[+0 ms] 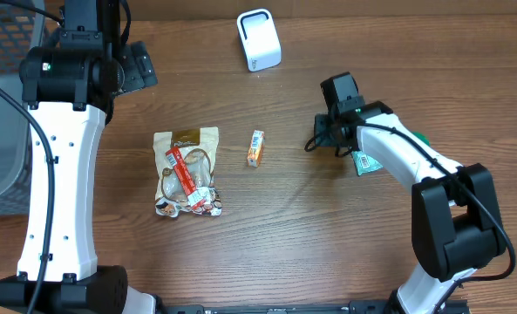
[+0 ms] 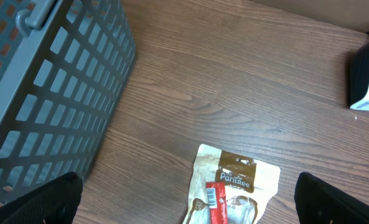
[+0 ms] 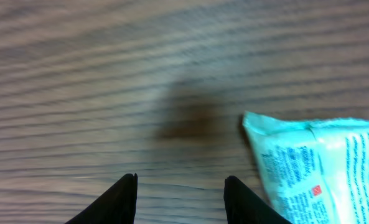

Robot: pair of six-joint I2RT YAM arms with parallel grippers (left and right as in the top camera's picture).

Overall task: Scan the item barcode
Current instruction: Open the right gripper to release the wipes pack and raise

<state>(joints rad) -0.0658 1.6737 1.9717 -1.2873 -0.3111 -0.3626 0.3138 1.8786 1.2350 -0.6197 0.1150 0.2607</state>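
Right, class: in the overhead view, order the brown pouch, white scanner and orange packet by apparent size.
Largest to smallest:
1. brown pouch
2. white scanner
3. orange packet, clearly the smallest

Pale-teal packet (image 1: 367, 162), white face with blue print and a small red mark, lies flat on the wood at centre right of the overhead frame, only partly visible. White barcode scanner (image 1: 259, 40) stands upright at top centre, well apart from it.

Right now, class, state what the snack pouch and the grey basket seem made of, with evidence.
The snack pouch: probably glossy plastic film, given its sheen and crinkled edges. The grey basket: likely moulded matt plastic, given its uniform lattice walls.
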